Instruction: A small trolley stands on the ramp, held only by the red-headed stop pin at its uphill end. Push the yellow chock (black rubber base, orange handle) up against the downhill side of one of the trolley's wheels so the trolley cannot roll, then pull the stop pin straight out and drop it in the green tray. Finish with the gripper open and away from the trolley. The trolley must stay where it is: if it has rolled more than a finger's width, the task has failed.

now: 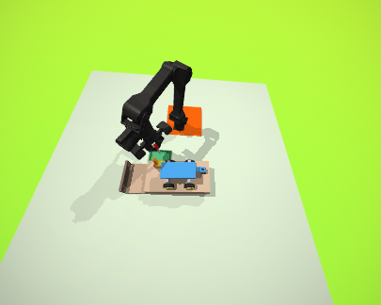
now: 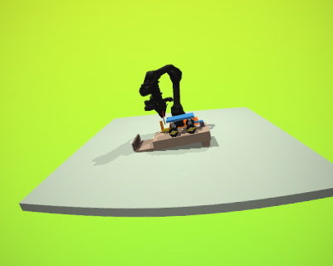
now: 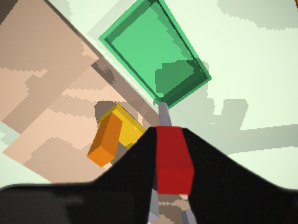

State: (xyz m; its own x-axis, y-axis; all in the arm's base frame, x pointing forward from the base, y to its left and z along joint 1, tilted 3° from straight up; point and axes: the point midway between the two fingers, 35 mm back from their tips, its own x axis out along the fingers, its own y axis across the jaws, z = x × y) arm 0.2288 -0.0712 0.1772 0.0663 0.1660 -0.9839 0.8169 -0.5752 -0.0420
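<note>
My gripper (image 1: 156,146) (image 2: 163,115) (image 3: 167,133) is shut on the red-headed stop pin (image 1: 156,148) (image 2: 163,113) (image 3: 174,155). The pin's grey shaft points out past the fingertips, near the near corner of the green tray (image 1: 166,152) (image 3: 135,45) in the wrist view. The blue trolley (image 1: 178,169) (image 2: 180,118) stands on the ramp (image 1: 153,184) (image 2: 165,140) (image 3: 50,45). The yellow chock (image 1: 158,165) (image 2: 166,130) (image 3: 129,129), orange handle upward, sits on the ramp at the downhill side of the trolley's far-side wheel. Whether they touch is hidden.
A dark end stop (image 1: 126,176) (image 2: 136,143) stands across the ramp's low end. An orange square (image 1: 191,118) lies around the arm's base. The tray lies on the table (image 1: 175,245) (image 2: 153,181) beside the ramp, on the arm's side.
</note>
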